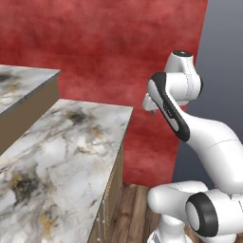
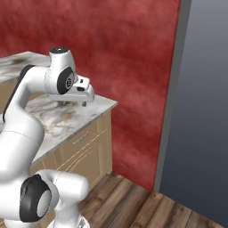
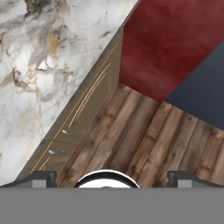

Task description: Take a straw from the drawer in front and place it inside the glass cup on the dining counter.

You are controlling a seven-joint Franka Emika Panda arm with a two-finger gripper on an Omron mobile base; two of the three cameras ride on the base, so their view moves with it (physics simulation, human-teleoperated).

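Hand view looks down past two small dark fingertips [image 3: 38, 178], set wide apart at the bottom corners with nothing between them, so the hand [image 3: 111, 179] is open and empty. Below it lie a dark wooden plank floor [image 3: 144, 135], a red textured wall [image 3: 168, 43] and the tan wood cabinet face [image 3: 87, 113] under a white-grey marble counter [image 3: 39, 74] veined black and gold; two small metal handles [image 3: 68, 133] mark shallow closed drawer fronts on that face.

In the left base view the white arm [image 1: 190, 128] rises at the right, beside the marble counter [image 1: 61, 161], and a second marble-topped surface [image 1: 19, 83] stands higher at the far left.

I cannot tell where the straw or the glass cup is.
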